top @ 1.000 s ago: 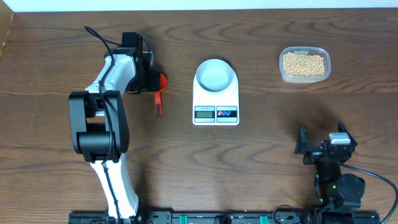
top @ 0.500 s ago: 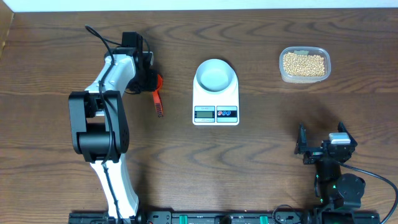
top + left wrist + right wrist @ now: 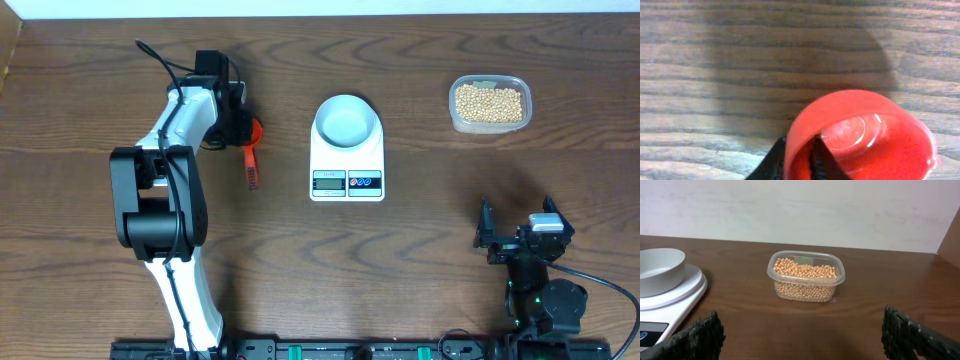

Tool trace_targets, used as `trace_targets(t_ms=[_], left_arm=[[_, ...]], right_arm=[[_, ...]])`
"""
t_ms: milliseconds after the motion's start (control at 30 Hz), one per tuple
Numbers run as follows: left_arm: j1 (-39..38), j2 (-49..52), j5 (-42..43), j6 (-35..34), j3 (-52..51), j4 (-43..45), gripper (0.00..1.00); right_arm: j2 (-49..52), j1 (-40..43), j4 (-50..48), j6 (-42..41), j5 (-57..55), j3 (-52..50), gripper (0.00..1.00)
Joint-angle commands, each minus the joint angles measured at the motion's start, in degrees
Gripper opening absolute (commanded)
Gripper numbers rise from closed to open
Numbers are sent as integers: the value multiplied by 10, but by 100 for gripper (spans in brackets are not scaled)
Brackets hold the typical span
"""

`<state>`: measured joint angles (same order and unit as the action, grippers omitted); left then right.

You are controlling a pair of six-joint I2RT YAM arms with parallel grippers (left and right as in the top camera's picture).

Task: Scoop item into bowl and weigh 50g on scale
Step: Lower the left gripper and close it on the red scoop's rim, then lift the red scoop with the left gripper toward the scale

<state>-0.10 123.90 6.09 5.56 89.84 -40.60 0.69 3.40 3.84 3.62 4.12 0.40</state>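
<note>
Beans (image 3: 489, 102) are sitting in a clear tub (image 3: 453, 112), far right of the bowl (image 3: 347, 122) on the scale (image 3: 320, 160). The left gripper (image 3: 243, 128) is pinching the rim of a red scoop (image 3: 875, 150); the right gripper (image 3: 802, 330) is gaping wide.

Nothing is legible; the scale (image 3: 347, 160) display (image 3: 328, 181) is too small.

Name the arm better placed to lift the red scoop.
Left: the left gripper is shut on the red scoop's rim, while the right gripper sits open and empty beyond the scale.
</note>
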Motion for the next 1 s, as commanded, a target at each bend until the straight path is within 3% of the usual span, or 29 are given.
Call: trace_targets(t_ms=[0, 500, 967], left_arm=[[0, 12, -5, -2, 6, -4, 8], [0, -7, -6, -2, 6, -13, 8], [0, -121, -5, -19, 6, -61, 8]], right_arm=[[-4, -5, 3, 8, 1, -1, 99], [-4, -5, 3, 7, 1, -1, 99], [-4, -5, 3, 7, 1, -1, 99]])
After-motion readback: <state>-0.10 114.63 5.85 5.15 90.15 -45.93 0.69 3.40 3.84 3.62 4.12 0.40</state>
